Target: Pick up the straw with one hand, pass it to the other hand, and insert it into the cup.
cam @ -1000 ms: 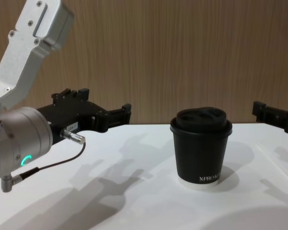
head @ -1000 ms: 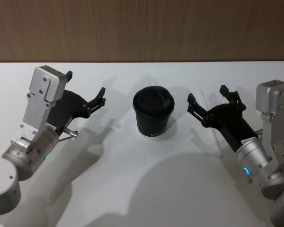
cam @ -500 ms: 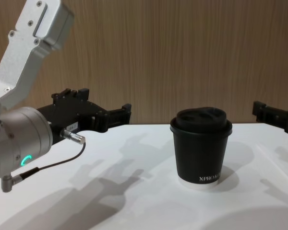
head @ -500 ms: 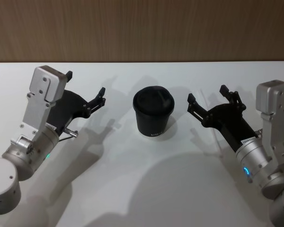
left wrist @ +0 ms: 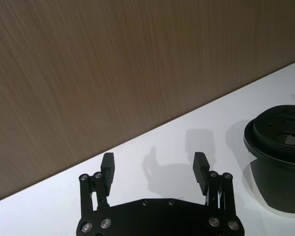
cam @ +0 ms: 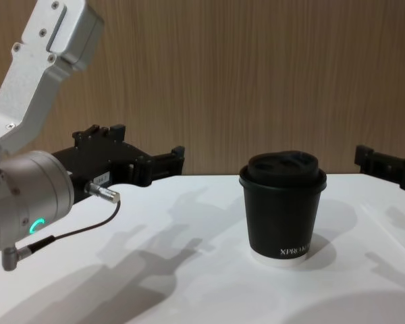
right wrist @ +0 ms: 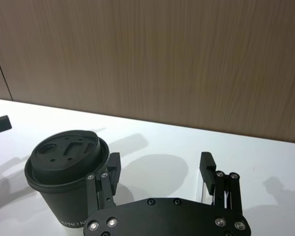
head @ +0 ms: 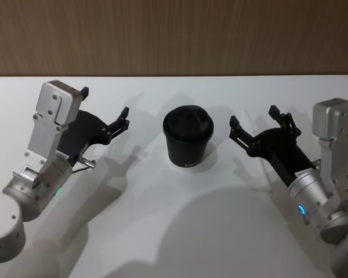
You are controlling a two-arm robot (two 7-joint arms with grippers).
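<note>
White table (head: 162, 231) across lower frame; black lidded cup (head: 188, 139) upright on it, center of frame.

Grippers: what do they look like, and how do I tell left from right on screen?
Both are black, flat-bodied, with two short fingers on silver cylindrical wrists. The left gripper has a green ring light and a thin dark cable with metal plugs; the right gripper has a blue ring light.
</note>
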